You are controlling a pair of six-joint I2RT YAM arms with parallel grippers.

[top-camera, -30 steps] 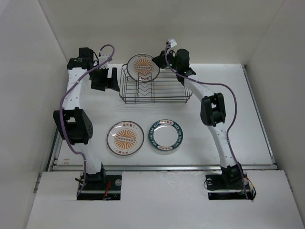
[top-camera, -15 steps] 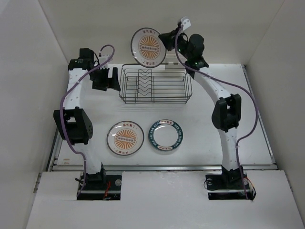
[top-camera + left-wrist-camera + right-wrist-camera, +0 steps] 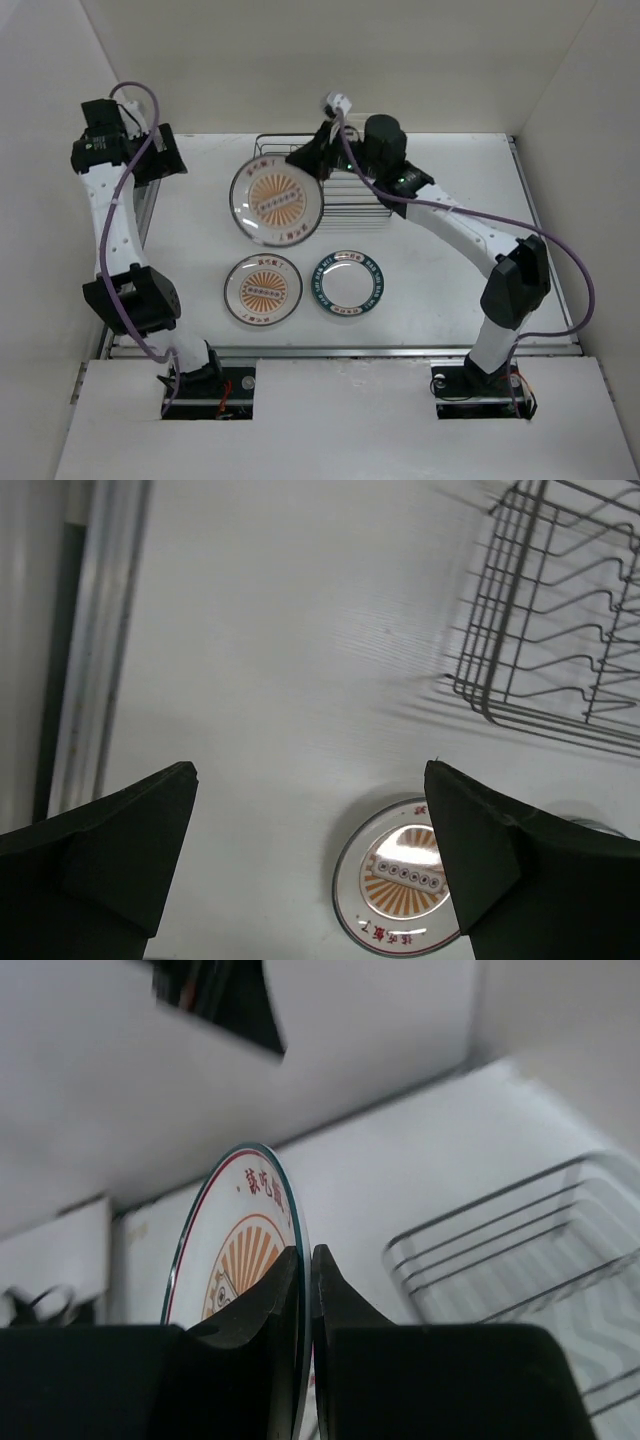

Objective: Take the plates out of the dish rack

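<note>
My right pincer is clamped narrow on the rim of a sunburst plate. It holds the plate in the air at the upper middle of the top view, face towards the camera and overlapping the left end of the dish rack. My left pincer stands wide with nothing in it at the upper left, above the table. Two more plates lie flat, side by side but not touching, at the lower middle: a second sunburst plate on the left and a teal-rimmed plate on the right.
</note>
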